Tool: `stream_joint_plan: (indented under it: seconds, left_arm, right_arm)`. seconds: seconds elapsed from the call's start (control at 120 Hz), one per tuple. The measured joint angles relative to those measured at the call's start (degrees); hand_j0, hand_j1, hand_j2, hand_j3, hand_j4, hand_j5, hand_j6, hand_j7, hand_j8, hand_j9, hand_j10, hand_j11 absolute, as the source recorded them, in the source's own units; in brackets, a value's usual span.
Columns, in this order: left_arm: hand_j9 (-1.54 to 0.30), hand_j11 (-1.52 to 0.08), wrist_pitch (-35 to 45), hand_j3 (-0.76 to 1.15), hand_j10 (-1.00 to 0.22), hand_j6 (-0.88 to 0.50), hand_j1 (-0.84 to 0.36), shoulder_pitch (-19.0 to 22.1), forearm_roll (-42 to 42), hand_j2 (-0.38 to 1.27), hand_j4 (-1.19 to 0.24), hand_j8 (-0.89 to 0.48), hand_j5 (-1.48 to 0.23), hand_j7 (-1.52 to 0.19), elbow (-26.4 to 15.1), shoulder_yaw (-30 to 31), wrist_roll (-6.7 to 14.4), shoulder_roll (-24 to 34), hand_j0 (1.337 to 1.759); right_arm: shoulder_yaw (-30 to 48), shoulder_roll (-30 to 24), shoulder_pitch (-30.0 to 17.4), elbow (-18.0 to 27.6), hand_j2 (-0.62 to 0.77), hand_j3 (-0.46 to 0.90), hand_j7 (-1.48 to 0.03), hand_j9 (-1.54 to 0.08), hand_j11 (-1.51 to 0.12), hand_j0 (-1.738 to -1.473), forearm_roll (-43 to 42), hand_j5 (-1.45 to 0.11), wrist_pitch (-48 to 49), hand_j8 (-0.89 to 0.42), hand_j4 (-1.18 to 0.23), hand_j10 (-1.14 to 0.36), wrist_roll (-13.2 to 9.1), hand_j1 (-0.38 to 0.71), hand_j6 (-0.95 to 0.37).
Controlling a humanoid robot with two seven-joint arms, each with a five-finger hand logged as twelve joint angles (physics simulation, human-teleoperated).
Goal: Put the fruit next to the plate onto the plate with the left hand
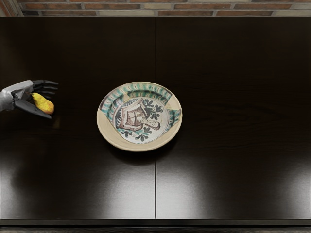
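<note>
A small yellow-orange fruit [43,103] sits between the dark fingers and thumb of my left hand [40,99], which comes in from the left edge and is still open around it. The fruit lies left of the painted ceramic plate [108,130], roughly a plate's radius away from its rim. The plate lies flat near the table's middle, cream-rimmed with green and brown decoration, and nothing is on it. Whether the fruit still touches the table I cannot tell. My right hand does not show.
The dark glossy table [233,145] fills the view, with a seam running down its middle. A brick wall [155,7] runs along the far edge.
</note>
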Motion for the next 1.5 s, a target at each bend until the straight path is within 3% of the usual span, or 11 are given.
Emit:
stream_joint_plan:
  seconds: [0.892, 1.25, 1.5]
  left_arm:
    - [-0.66, -0.67, -0.1, 0.00, -0.53, -0.53, -0.25, 0.2, 0.2, 0.12, -0.53, -0.53, -0.67, -0.67, -2.6, -0.1, -0.7, 0.1, 1.658]
    - [-0.96, -0.94, -0.2, 0.00, -0.44, -0.72, -0.51, 0.2, 0.4, 0.16, -0.72, -0.72, -0.96, -0.96, -2.9, 0.0, -0.7, 0.3, 1.657]
    - [-1.13, -1.11, -0.3, 0.00, -0.36, -0.80, -0.53, 0.2, 0.6, 0.09, -0.80, -0.72, -1.14, -1.14, -2.9, 0.0, -0.7, 0.4, 1.648]
  right_arm:
    - [0.0, 0.0, -0.1, -0.1, 0.00, 0.00, -0.03, -0.03, -0.03, -1.658, 0.0, -0.03, 0.0, -0.02, -0.02, -0.02, 0.0, -0.32, -0.02]
    - [0.0, 0.0, -0.4, -0.1, 0.00, 0.00, -0.03, -0.03, -0.03, -1.658, 0.0, -0.03, 0.0, -0.02, -0.02, -0.02, 0.0, -0.32, -0.02]
    - [0.0, 0.0, -0.5, -0.1, 0.00, 0.00, -0.03, -0.03, -0.03, -1.658, 0.0, -0.03, 0.0, -0.02, -0.02, -0.02, 0.0, -0.32, -0.02]
